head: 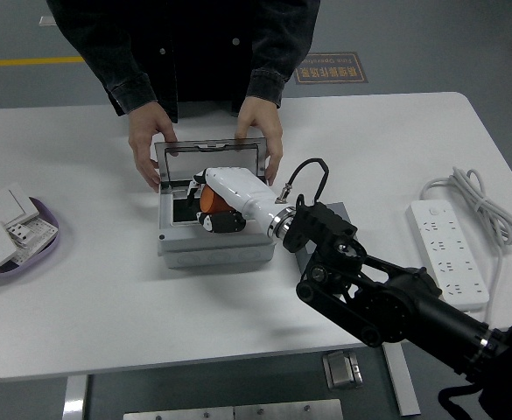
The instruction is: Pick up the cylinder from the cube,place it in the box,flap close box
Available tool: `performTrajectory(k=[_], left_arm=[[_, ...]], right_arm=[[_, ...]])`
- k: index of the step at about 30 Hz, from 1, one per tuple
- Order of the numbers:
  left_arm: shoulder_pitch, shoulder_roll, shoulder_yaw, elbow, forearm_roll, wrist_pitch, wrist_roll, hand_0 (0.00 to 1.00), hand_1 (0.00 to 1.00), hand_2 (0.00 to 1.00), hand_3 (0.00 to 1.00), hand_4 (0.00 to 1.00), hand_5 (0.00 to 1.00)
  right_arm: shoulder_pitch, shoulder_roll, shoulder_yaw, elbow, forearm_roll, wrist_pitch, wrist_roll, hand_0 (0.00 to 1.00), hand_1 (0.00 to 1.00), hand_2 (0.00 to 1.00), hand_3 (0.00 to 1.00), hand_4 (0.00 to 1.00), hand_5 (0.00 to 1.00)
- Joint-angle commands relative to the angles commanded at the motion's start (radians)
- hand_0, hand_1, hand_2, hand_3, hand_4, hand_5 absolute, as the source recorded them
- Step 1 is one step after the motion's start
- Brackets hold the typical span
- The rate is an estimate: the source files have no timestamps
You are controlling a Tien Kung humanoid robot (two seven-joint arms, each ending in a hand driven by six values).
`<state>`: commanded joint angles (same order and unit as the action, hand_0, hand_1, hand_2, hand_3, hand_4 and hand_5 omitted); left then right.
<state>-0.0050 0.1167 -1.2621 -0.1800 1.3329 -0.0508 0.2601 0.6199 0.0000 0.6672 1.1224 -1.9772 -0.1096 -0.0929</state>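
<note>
The orange cylinder (210, 200) is in my right hand (213, 206), whose fingers are curled around it, low inside the opening of the grey box (185, 248). The white forearm reaches in over the box's right side. A person at the far side has both hands (149, 144) on the box's flap (210, 157) and holds it raised upright behind my hand. The grey cube (288, 254) is mostly hidden behind my black arm at the box's right. My left arm does not show.
A white power strip (452, 253) with a coiled cord lies at the right. A purple tray (44, 248) with white switch plates sits at the left edge. The person's body fills the far middle of the table.
</note>
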Motion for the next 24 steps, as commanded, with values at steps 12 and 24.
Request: performTrajectory(k=[12, 24], left_arm=[[-0.001, 0.001, 0.003, 0.0, 0.001, -0.001, -0.001, 0.601, 0.582, 0.559, 0.602, 0.671, 0.273], [-0.001, 0.002, 0.012, 0.0, -0.004, -0.001, -0.003, 0.601, 0.582, 0.559, 0.602, 0.67, 0.272]], right_arm=[[0.022, 0.0, -0.013, -0.016, -0.074, 0.023, -0.057, 0.755, 0.679, 0.649, 0.661, 0.232, 0.103], [0.026, 0.0, -0.021, -0.017, -0.08, 0.01, -0.048, 0.885, 0.754, 0.755, 0.824, 0.59, 0.035]])
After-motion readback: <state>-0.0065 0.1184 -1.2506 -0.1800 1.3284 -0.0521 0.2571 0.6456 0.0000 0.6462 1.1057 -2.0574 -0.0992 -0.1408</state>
